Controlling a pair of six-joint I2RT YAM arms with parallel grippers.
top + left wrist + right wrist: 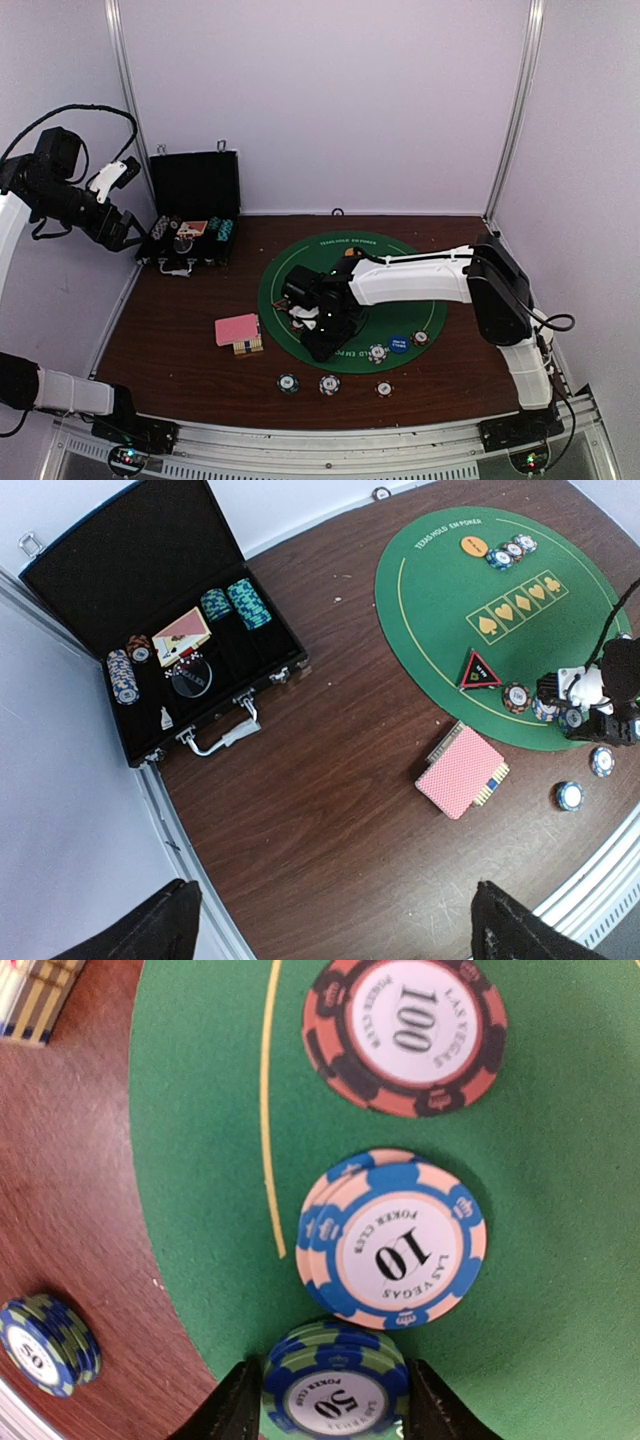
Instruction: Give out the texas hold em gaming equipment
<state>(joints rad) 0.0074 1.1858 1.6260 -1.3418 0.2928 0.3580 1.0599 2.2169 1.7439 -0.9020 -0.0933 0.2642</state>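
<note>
My right gripper point(336, 1412) is low over the near-left rim of the green mat point(560, 1260), its fingers point(238, 1410) hugging both sides of a blue-green "50" chip stack point(335, 1385) that rests on the felt. Whether they press it I cannot tell. Beyond it lie two blue-pink "10" chips point(395, 1240) and a red "100" chip point(405, 1035). Pink-backed cards point(237, 330) sit on the wood left of the mat. My left gripper point(345, 930) hangs open and empty, high over the table's left side. The red-black triangle marker point(480, 670) and orange button point(473, 545) lie on the mat.
The open black case point(130, 580) at the back left holds teal chip stacks point(245, 602) and other pieces. Chips point(329, 384) dot the wood near the front edge, and a blue button point(399, 343) lies on the mat's near right. Another "50" stack point(45, 1345) sits on wood.
</note>
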